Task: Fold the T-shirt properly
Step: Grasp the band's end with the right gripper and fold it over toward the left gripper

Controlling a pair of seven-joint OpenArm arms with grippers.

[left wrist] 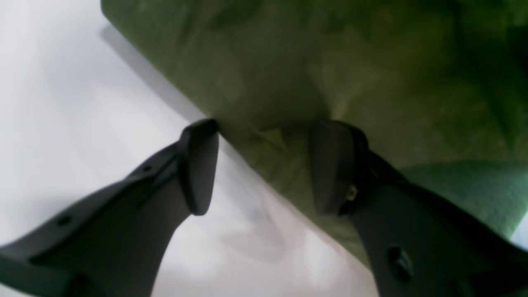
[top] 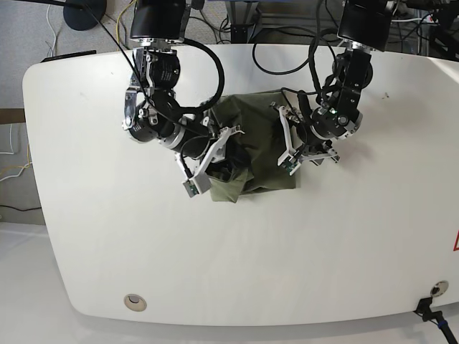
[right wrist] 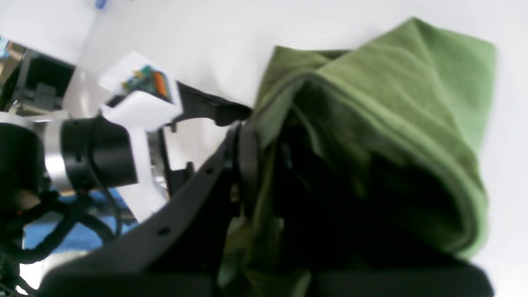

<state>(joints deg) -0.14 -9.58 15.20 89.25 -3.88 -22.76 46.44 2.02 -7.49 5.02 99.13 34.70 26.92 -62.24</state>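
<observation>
While the T-shirt (top: 262, 143) lies bunched near the middle of the white tabletop (top: 107, 236), toward twelve o'clock, the right end effector (right wrist: 255, 165) is clamped on a lifted fold at its nine o'clock side. The left end effector (left wrist: 264, 165), fingers (left wrist: 200, 165) apart, straddles the cloth's three o'clock edge.

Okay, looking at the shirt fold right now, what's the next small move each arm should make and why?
Probably close the left gripper on the T-shirt edge: its jaws stand open astride that edge, one finger over the bare table. The right gripper is already shut on a raised fold, and it likely opens to let that go.
</observation>
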